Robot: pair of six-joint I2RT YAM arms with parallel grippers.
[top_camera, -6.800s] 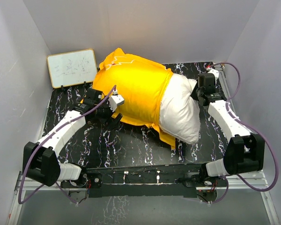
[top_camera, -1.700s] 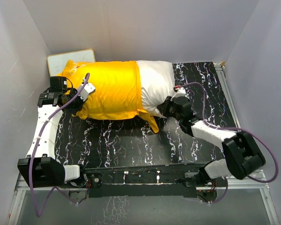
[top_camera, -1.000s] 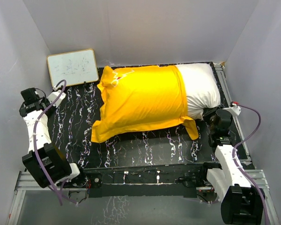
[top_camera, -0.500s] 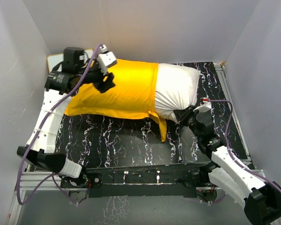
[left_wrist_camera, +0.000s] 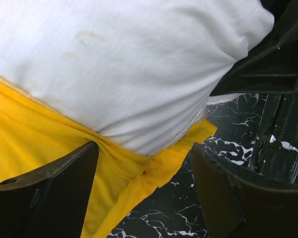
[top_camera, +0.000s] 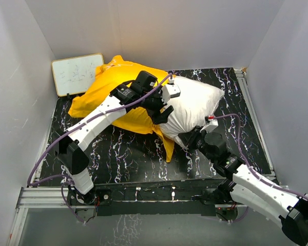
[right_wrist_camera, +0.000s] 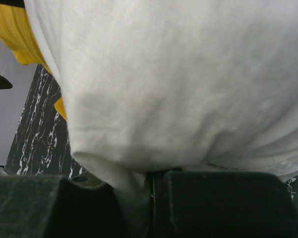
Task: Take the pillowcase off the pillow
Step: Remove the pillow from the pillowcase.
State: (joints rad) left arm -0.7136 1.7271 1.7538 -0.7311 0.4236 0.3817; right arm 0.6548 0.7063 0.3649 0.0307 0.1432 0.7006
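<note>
Two arms meet near the middle of the black marbled table [top_camera: 118, 154] as I watch from the overhead camera. At the far left corner a small whiteboard [top_camera: 78, 75] leans against the wall, and just beside it the pillowcase [top_camera: 110, 89] lies bunched and rumpled, yellow fabric covering the left part of the pillow. A loose yellow flap of its open end trails down onto the table toward the near edge. My left arm reaches diagonally across that yellow heap, and my left gripper [top_camera: 162, 111] sits right at the line where yellow ends and white begins. On its wrist camera the left gripper [left_wrist_camera: 145, 148] has its fingers [left_wrist_camera: 64, 188] spread wide, holding nothing, with the pillowcase [left_wrist_camera: 39, 134] hem and the bare white bulge lying beyond the gap. To the right of that, the pillow [top_camera: 195, 102] shows its uncovered end, plump and creased, pointing toward the far right corner. My right gripper [top_camera: 191, 137] comes in from the near right, pressed against the pillow's lower edge. Its wrist view shows the right gripper [right_wrist_camera: 151, 178] pinched closed on a fold of the pillow [right_wrist_camera: 188, 74], white cloth drawn down between the dark fingers [right_wrist_camera: 223, 198].
</note>
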